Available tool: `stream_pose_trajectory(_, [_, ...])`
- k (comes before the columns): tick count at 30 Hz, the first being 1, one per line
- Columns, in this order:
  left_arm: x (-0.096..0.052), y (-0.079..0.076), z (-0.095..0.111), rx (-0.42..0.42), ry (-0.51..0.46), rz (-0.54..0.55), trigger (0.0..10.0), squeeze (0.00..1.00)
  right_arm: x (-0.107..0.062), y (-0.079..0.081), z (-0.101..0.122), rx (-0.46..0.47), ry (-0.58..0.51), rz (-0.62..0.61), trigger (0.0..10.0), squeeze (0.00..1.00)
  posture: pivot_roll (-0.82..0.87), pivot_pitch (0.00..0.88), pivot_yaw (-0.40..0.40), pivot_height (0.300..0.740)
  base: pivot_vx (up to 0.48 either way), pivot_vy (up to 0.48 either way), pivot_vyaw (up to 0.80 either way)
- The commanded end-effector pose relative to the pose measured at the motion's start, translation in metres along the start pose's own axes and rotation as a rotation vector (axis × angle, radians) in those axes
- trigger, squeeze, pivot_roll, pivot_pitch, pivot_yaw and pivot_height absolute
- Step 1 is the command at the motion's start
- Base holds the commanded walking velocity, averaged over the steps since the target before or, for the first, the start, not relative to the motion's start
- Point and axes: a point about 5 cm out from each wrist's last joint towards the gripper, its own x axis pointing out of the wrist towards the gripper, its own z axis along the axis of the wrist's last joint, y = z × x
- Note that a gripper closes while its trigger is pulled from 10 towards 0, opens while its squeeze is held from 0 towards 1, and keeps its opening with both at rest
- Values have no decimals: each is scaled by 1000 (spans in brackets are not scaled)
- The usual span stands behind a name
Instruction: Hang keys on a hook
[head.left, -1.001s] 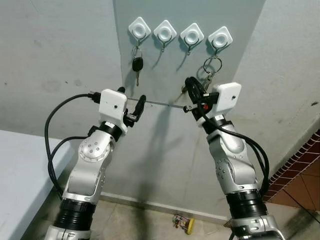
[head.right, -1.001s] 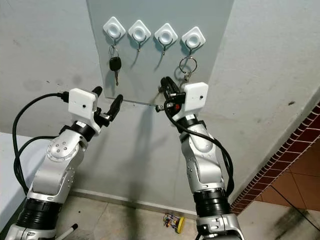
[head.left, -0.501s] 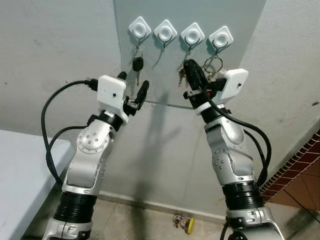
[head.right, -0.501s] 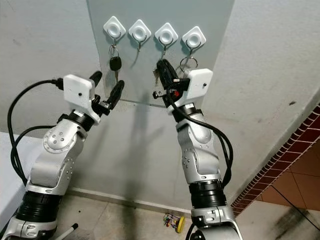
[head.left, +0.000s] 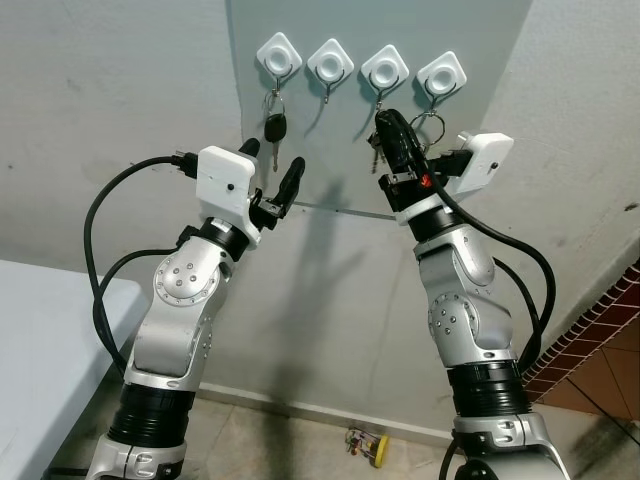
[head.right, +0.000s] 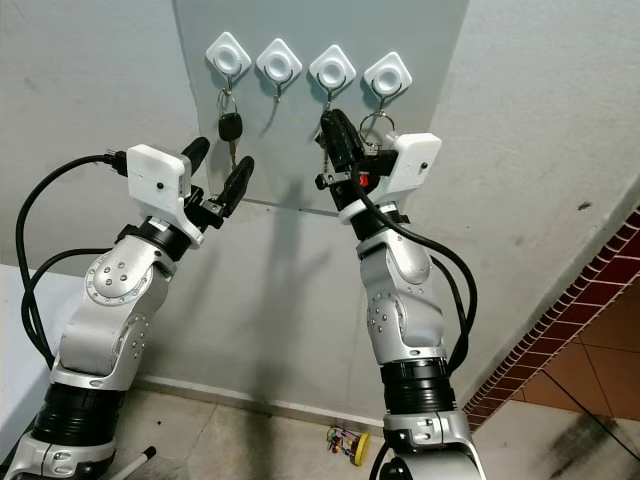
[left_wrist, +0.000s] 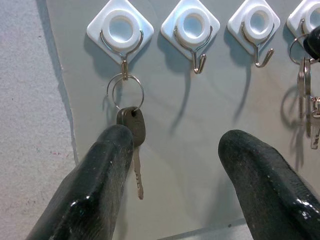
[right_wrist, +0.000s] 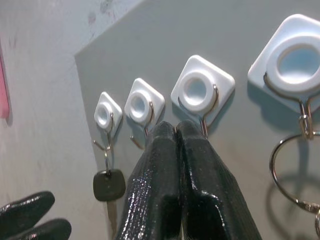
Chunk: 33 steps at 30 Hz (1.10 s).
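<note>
right gripper reaching up to the third hook

the right gripper (head.left: 390, 125) is rising toward the row of four white hooks on the grey panel (head.left: 400, 190), its two fingers pressed together just under the third hook (head.left: 384, 72). in the right wrist view the fingertips (right_wrist: 175, 131) are closing tight with no gap showing, touching or nearly touching that hook's wire. something small and metallic is dangling beside the fingers in the head views, probably the keys (head.left: 374, 150) being carried, but it is too small to say so for sure.

the left gripper (head.left: 274, 166) is hovering open below the first hook (head.left: 279, 58), its fingers spread apart, holding nothing. a black-headed key (left_wrist: 132, 126) is already hanging there on a ring. a second ring with keys (head.left: 426, 128) is hanging from the fourth hook (head.left: 441, 75).

a key bunch is likely light, stiff and slippery, and it is going to swing freely; the ring seems the best place to pinch, kept open toward the hook's tip.

the fingers are hiding the grip point itself, so whether the ring is lined up with the wire cannot be told.
</note>
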Motion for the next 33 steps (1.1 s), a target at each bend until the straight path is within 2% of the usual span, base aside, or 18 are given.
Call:
stream_pose_trajectory(1, [2, -4, 8, 7, -24, -23, 10000, 0, 6, 2, 9, 12, -34, 11, 10000, 0, -82, 0, -29, 724, 0, 0, 0])
stream_pose_trajectory(14, [2, -11, 13, 12, -27, -52, 10000, 0, 11, 2, 11, 45, -50, 3, 10000, 0, -73, 0, -27, 724, 0, 0, 0])
stream_pose_trajectory(17, [0, -17, 12, 14, -20, -76, 10000, 0, 11, 3, 11, 58, -49, 4, 10000, 0, -72, 0, -25, 724, 0, 0, 0])
stream_pose_trajectory(33, [0, -17, 14, 8, -17, -72, 10000, 0, 15, 4, 11, 118, -51, -8, 10000, 0, -67, 0, -31, 724, 0, 0, 0])
